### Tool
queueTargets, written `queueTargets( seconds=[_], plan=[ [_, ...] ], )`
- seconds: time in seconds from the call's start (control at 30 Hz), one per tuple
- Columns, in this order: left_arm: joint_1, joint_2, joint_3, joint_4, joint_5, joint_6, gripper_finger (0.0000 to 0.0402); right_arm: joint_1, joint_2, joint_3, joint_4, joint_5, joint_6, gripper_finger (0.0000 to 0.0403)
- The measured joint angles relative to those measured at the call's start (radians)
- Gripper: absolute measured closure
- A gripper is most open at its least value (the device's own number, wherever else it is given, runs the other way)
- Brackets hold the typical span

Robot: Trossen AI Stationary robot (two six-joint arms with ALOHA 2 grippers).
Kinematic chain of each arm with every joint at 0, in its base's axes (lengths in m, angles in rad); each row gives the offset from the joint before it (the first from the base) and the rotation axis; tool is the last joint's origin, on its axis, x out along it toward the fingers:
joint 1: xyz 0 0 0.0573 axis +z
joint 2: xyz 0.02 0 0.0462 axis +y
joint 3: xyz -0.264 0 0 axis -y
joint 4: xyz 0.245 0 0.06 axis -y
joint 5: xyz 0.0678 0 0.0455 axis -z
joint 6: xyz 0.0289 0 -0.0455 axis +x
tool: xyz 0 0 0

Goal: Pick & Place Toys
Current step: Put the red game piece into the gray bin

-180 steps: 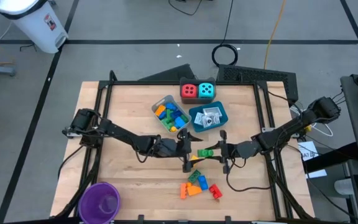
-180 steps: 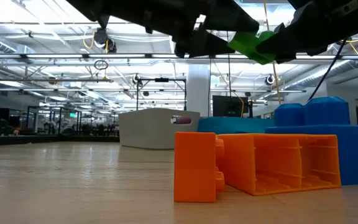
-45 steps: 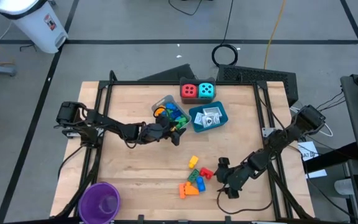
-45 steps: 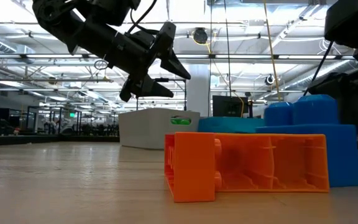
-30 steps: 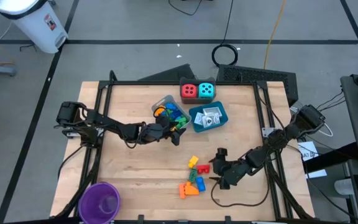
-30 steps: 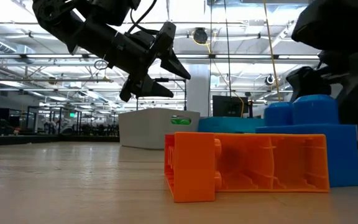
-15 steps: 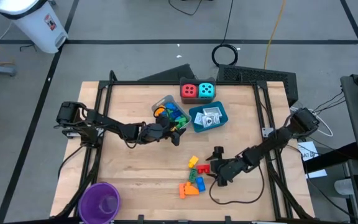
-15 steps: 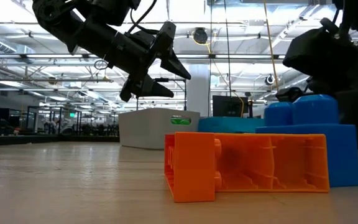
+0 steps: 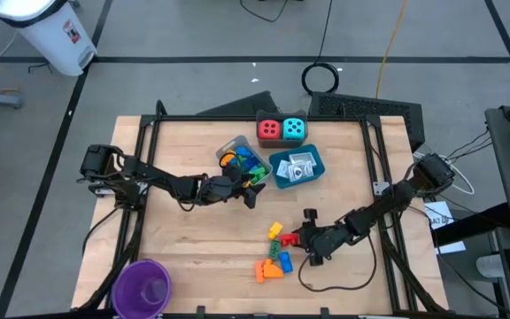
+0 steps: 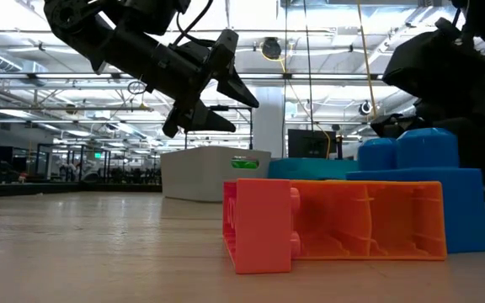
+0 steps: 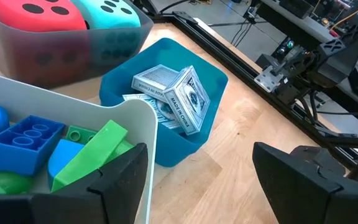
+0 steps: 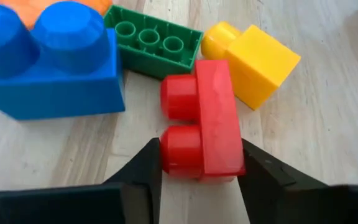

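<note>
A red brick (image 12: 201, 118) lies on the wood table among a yellow brick (image 12: 253, 56), a green brick (image 12: 151, 40) and a blue brick (image 12: 48, 62). My right gripper (image 12: 201, 171) is down at the red brick (image 9: 292, 240), shut on it. An orange brick (image 10: 335, 223) lies nearest the table's front edge. My left gripper (image 11: 210, 186) hangs open, holding nothing, over the rim of a clear tray (image 9: 234, 147) filled with bricks. My right gripper pinches the red brick between its two fingers. One finger is on the nearer stud (image 12: 169, 155); the other is on the opposite face (image 12: 238, 155). The fingers slant down from the table's right. The brick lies on its side on the table.
A blue tray (image 9: 312, 175) with white packets and a grey tray (image 9: 282, 142) with a red and a cyan die stand at the back. A purple cup (image 9: 142, 285) stands at the near left corner. Bare wood lies left of the brick pile.
My right gripper has gone toward the table's front edge and down to the red brick. The red brick lies farther back than it did.
</note>
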Motion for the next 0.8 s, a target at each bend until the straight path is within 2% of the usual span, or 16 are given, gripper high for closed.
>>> queueTargets(
  seconds=[0.13, 0.27, 0.37, 0.53, 0.7, 0.8],
  plan=[
    [-0.012, 0.0, 0.0, 0.021, 0.008, 0.015, 0.0105, 0.0, -0.068, 0.0, -0.07, 0.002, -0.021, 0.0277],
    [-0.026, 0.0, 0.0, 0.102, 0.08, 0.055, 0.0105, 0.001, -0.173, 0.0, -0.151, 0.021, -0.015, 0.0259],
    [-0.038, 0.0, 0.0, 0.17, 0.164, 0.055, 0.0105, 0.017, -0.24, 0.0, -0.188, 0.099, -0.007, 0.0258],
    [-0.077, 0.0, 0.021, 0.19, 0.279, 0.028, 0.0105, 0.065, -0.294, 0.0, -0.159, 0.278, -0.086, 0.0291],
    [-0.145, 0.062, 0.087, 0.188, 0.239, 0.083, 0.0105, 0.114, -0.292, 0.0, -0.115, 0.457, -0.201, 0.0325],
    [-0.173, 0.132, 0.154, 0.188, 0.196, 0.142, 0.0105, 0.133, -0.29, 0.0, -0.084, 0.502, -0.257, 0.0355]
  ],
)
